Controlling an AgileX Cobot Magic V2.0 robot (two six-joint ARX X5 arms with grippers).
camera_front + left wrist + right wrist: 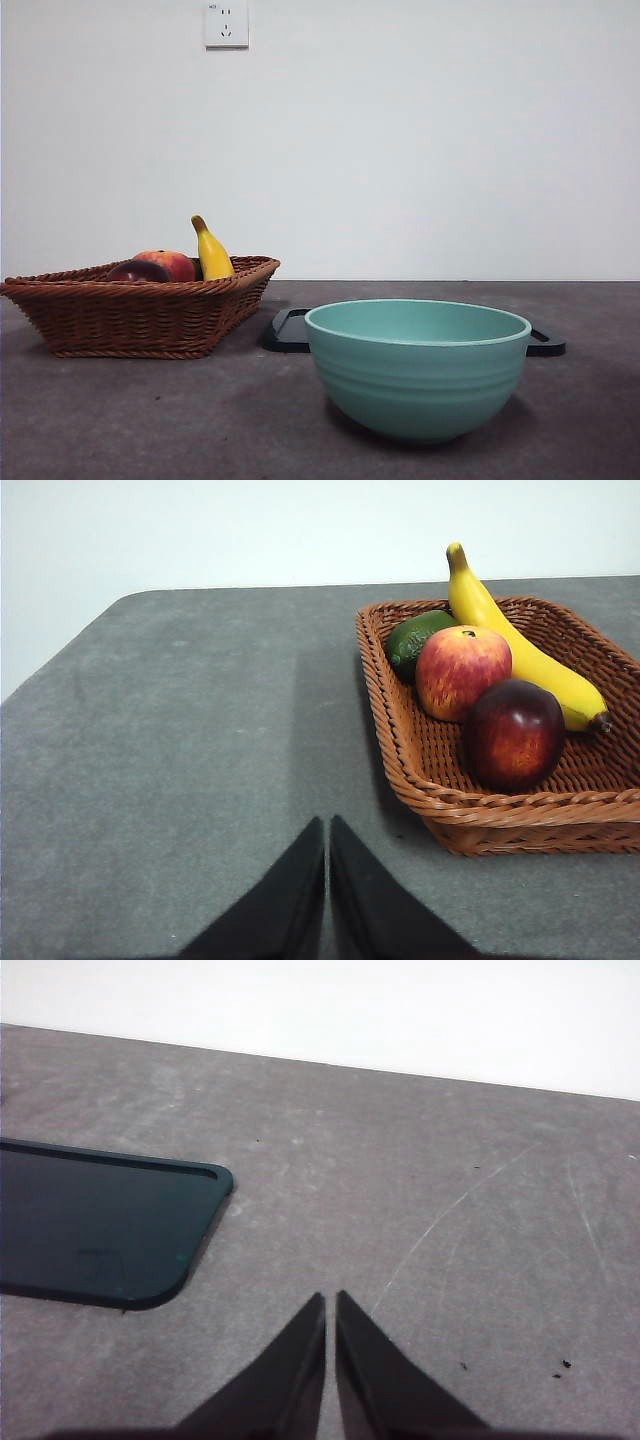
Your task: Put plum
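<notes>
Dark maroon plum (512, 734) sits in the wicker basket (480, 810) next to the apple (462, 670) and banana (520, 650). Left gripper (327, 825) and right gripper (331, 1300) both hover over the counter (180, 740), jaws closed, holding nothing.

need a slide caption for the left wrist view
Shut left gripper facing a woven wicker basket holding a dark maroon plum, red-orange apple, yellow banana.

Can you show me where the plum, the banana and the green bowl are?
plum (513, 735): left wrist view, middle of its dark skin.
banana (520, 655): left wrist view, mid-length of its yellow body.
green bowl (416, 385): front view, outer wall.
</notes>
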